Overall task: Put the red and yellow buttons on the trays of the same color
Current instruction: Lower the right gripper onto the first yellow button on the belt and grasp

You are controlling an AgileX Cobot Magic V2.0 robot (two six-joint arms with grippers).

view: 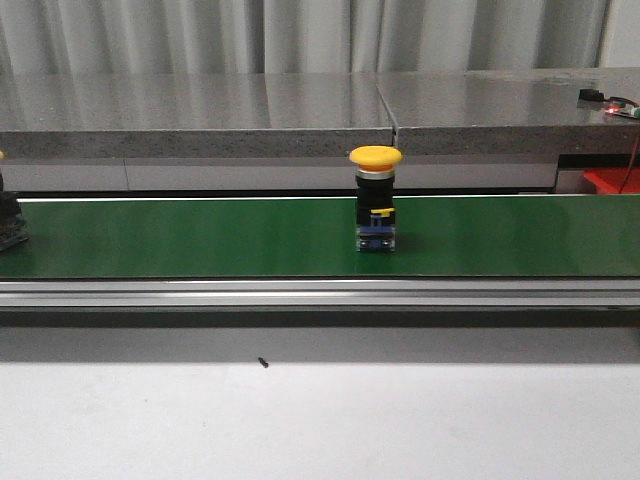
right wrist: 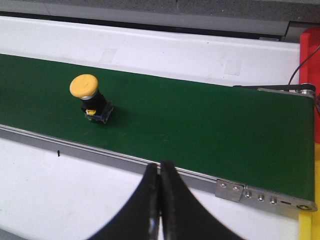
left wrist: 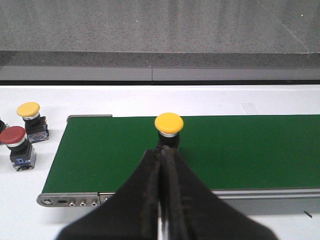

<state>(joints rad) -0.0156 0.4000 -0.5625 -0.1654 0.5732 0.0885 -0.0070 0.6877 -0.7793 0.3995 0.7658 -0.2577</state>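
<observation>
1. Yellow button stands upright on the green belt, cap up, long axis vertical, near the belt's middle in the front view and about midway between its near and far edges.
2. Left gripper: fingers pressed together, grasping nothing. In the left wrist view the button sits straight ahead of the fingertips, just beyond them, past the belt's near rail.
3. Right gripper: fingers likewise clenched and empty. In the right wrist view the button lies well off to one side of the finger line and farther away, across the rail.
4. Judged relation: the left arm is the nearer and better aligned; its fingers must first part wider than the cap or body before closing from the sides.
5. Open room: bare belt surrounds the button on every side, so an approach from above or from the near side looks unobstructed. The rail is the one edge to clear.
6. Spare buttons: a second yellow one and a red button stand on the white table off the belt's end, well apart from the target.
7. Trays: a red edge shows at the belt's right end and a yellow strip at the right wrist view's corner; whether these are the trays cannot be told.
</observation>
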